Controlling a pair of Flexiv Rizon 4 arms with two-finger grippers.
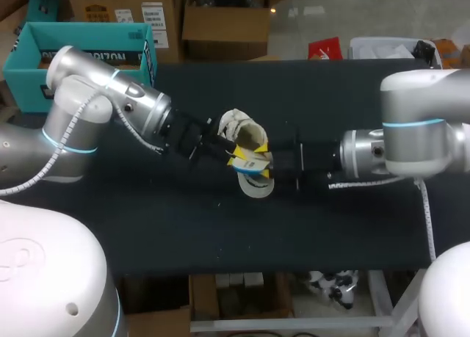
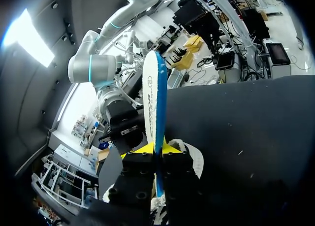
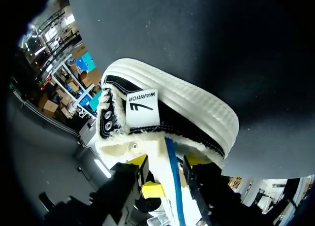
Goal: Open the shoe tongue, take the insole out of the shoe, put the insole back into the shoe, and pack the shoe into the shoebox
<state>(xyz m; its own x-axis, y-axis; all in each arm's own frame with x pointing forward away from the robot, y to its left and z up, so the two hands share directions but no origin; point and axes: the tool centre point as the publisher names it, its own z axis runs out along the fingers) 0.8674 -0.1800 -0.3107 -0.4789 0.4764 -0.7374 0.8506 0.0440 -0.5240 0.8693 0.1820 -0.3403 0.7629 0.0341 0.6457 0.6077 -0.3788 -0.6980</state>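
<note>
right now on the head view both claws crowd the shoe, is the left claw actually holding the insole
Observer: Yes. The left wrist view shows the left claw shut on the insole, pinching it from both faces.
Operator: is the insole out of the shoe
Observer: Largely. In that view most of its length stands on edge in the air ahead of the claw, with the shoe down beside the claw.
Operator: which way does the shoe face
Observer: In the right wrist view its fleecy opening is turned toward the right claw.
</note>
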